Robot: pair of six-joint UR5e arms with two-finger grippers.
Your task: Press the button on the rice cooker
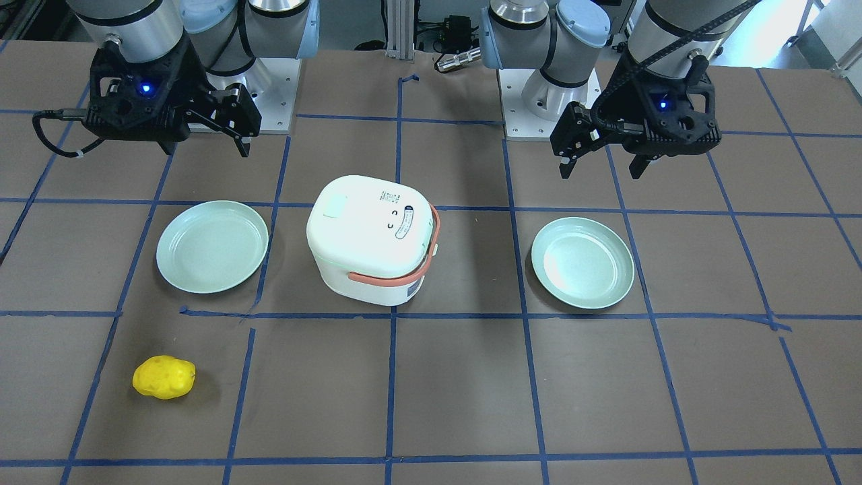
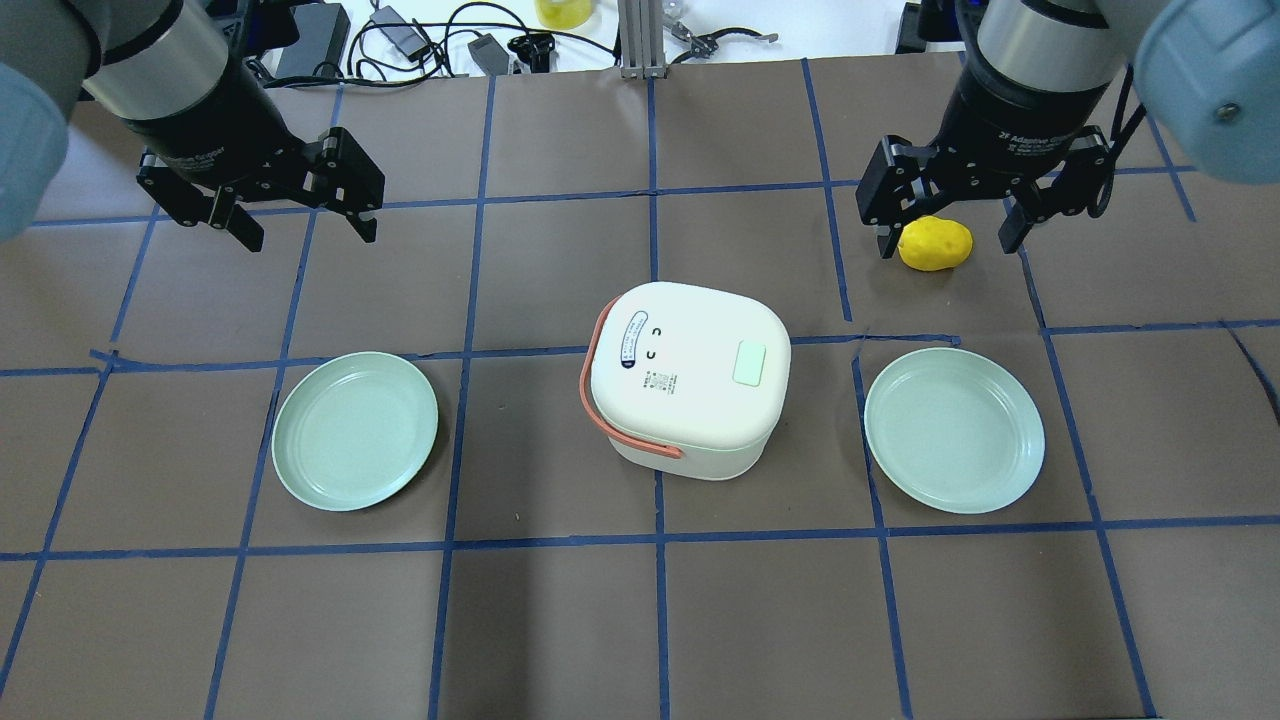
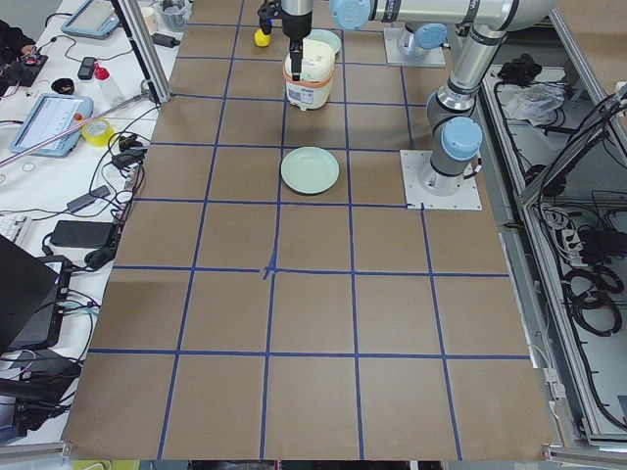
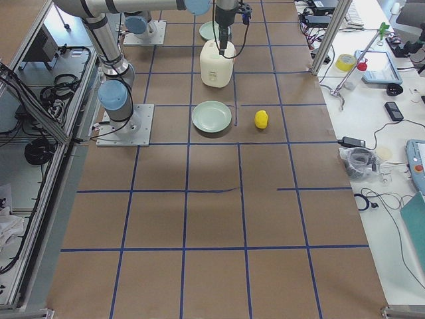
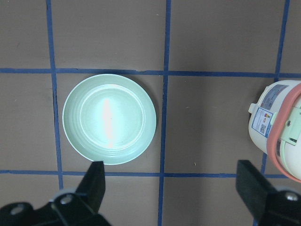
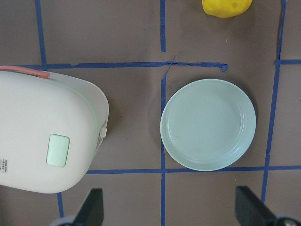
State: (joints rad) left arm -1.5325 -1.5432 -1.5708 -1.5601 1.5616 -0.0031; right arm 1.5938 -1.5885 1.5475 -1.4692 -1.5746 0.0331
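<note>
The white rice cooker (image 2: 685, 385) with an orange handle stands mid-table, lid shut. Its pale green button (image 2: 749, 362) is on the lid, toward my right side. It also shows in the front view (image 1: 370, 236), with the button (image 1: 335, 206), and in the right wrist view (image 6: 47, 132), with the button (image 6: 58, 149). My left gripper (image 2: 308, 235) is open and empty, raised above the table well to the cooker's left. My right gripper (image 2: 946, 248) is open and empty, raised well to its right. Neither touches the cooker.
A pale green plate (image 2: 355, 430) lies left of the cooker and another (image 2: 955, 430) lies right of it. A yellow lumpy object (image 1: 163, 377) lies on the far right of the table, beyond the right plate. Blue tape lines grid the brown table.
</note>
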